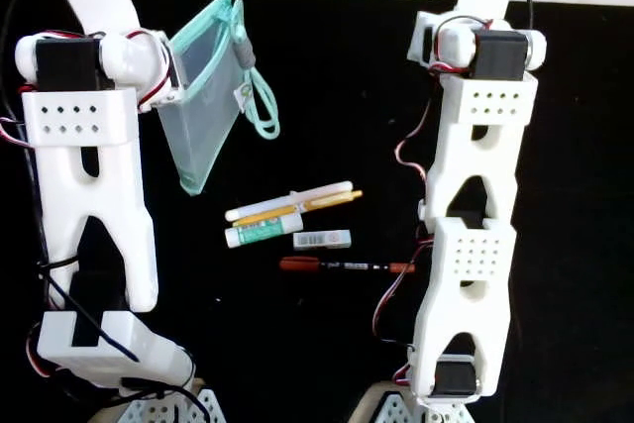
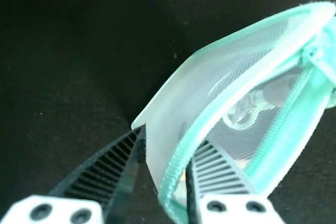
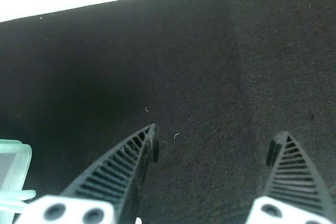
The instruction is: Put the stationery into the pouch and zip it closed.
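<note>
our left hand (image 2: 165, 148) pinches the pouch (image 2: 236, 87) by one edge, right hand (image 3: 218, 132) wide; we fear it slipping under loading.

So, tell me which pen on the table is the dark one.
The black pen with red ends, lying apart; the other pens, bunched together, are white or yellow.

Mint-green translucent mesh pouch (image 1: 203, 96), black table (image 1: 337, 66), red-brown marker (image 1: 347, 265), yellow pen (image 1: 309, 204), white-and-green tube (image 1: 263, 234)
</note>
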Action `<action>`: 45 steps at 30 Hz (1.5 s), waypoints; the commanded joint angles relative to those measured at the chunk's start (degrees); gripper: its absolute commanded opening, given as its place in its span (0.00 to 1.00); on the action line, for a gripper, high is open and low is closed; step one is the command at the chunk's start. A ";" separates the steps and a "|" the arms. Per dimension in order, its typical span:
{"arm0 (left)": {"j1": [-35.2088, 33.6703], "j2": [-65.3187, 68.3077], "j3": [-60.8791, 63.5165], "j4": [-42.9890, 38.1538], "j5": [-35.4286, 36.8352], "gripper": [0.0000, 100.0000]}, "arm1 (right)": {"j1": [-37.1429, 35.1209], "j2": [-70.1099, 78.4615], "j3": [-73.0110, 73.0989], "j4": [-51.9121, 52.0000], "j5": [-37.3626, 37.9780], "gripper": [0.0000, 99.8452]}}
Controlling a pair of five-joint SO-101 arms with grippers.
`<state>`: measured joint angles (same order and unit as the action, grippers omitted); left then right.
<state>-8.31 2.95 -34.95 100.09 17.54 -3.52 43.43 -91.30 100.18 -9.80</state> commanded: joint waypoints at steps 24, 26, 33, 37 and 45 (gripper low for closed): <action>0.48 -1.45 6.11 0.62 16.97 0.07 | 0.57 -0.40 -0.66 0.84 -0.70 0.33; 0.48 -1.45 6.11 0.62 18.37 0.07 | 0.57 -0.40 -0.57 0.84 -0.70 0.33; 3.91 -1.45 6.11 0.70 27.25 0.07 | 0.57 -0.31 -0.31 0.84 -0.70 0.33; 6.55 -1.45 6.11 0.44 27.60 0.07 | 0.57 -0.31 -0.22 0.84 -0.70 0.33; 7.69 -1.01 6.20 -1.85 33.05 0.07 | 0.57 -0.31 -0.22 0.84 -0.70 0.33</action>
<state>-2.59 2.77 -28.70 99.56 48.92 -3.52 43.43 -91.30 100.18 -9.80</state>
